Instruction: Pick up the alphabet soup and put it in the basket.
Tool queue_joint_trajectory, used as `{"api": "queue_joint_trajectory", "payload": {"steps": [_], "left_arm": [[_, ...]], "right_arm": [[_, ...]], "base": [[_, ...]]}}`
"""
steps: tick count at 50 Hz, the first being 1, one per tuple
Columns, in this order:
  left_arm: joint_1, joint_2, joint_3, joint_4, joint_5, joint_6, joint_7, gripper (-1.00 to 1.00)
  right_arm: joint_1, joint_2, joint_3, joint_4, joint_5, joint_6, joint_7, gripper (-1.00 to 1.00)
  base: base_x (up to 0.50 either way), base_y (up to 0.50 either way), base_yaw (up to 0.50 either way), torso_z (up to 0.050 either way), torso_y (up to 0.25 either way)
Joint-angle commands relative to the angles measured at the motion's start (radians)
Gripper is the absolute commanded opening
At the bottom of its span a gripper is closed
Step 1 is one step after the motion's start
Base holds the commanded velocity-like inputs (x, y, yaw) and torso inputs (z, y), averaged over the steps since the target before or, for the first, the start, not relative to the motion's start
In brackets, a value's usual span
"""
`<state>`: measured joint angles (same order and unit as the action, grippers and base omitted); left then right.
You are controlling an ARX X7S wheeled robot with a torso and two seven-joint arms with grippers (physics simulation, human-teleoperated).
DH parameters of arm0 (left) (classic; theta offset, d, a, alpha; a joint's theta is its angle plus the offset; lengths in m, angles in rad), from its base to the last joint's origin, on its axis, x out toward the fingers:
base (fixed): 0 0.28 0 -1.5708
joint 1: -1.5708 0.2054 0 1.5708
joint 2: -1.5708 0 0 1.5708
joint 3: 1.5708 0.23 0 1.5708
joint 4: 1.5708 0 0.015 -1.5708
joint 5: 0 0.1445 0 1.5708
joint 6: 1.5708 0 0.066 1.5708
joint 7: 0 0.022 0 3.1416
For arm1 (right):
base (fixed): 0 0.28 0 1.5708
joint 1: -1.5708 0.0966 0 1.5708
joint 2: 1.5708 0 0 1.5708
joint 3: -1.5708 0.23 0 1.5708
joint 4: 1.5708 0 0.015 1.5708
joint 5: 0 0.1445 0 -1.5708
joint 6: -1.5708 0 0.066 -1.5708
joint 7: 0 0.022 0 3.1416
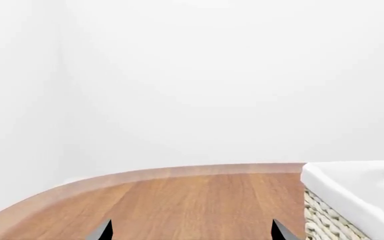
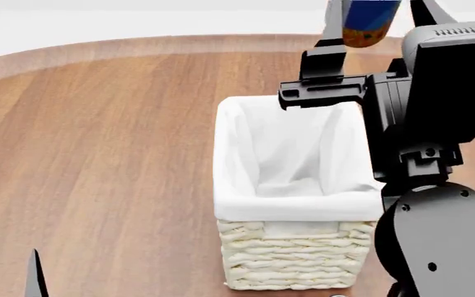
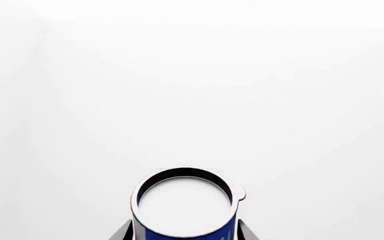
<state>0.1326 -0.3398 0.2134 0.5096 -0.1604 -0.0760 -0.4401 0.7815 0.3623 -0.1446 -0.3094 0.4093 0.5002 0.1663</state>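
Note:
The alphabet soup, a small can with a blue label and an orange band, is held high at the top edge of the head view, beyond the basket's far rim. In the right wrist view its whitish top faces the camera. My right gripper is shut on the can, one finger on each side. The basket, cream wicker with a white cloth lining, stands on the wooden table below; its corner shows in the left wrist view. My left gripper is open and empty, low over the table left of the basket.
The round wooden table has a raised rim against a white background. My right arm's black links hang over the basket's right side. A left fingertip shows at the bottom left of the head view.

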Motion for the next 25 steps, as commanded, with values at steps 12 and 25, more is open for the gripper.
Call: {"api": "queue_joint_trajectory", "payload": {"steps": [12, 25], "left_arm": [[-0.004, -0.005, 0.004, 0.001, -0.006, -0.006, -0.007, 1.0], [-0.006, -0.009, 0.001, -0.004, -0.014, -0.003, -0.009, 1.0]], "right_arm": [[0.387, -0.168, -0.147, 0.65, -0.143, -0.159, -0.104, -1.0], [0.466, -0.209, -0.195, 0.761, -0.164, -0.087, -0.091, -1.0]], "base": [[0.0, 0.0, 0.0, 0.0, 0.001], [0.0, 0.0, 0.0, 0.0, 0.001]]}}
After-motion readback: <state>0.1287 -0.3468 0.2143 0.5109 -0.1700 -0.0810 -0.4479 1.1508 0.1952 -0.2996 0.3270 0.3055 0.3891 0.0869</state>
